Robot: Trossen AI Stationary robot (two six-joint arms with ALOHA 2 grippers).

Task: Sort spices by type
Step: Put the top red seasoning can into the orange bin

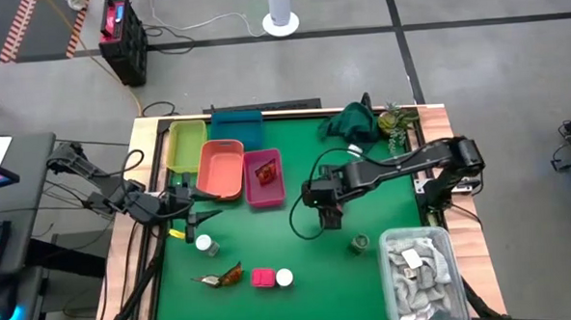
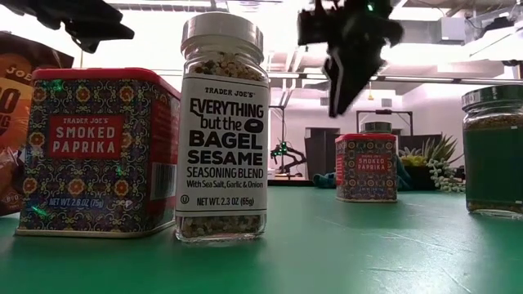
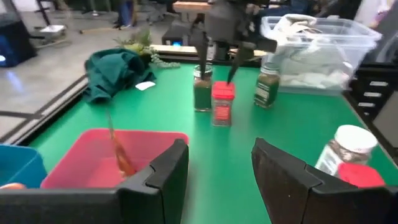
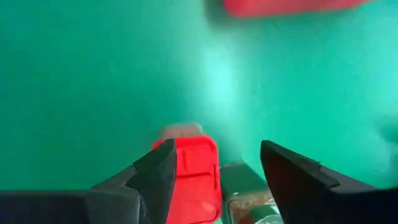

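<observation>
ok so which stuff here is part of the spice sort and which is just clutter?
Job:
- paprika tins
- white-topped jars
- green-topped jar
- sachets
- sorting bins

Lying about:
- dark green cloth
- clear tub of grey cloths
- plant

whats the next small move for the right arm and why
Probably lower the right gripper straight down and close on the red paprika tin. Its fingers stand open and empty above the tin, which sits beside a green-topped jar mid-table; the right wrist view shows the tin nearly between them. The left gripper waits open by the pink bin.
</observation>
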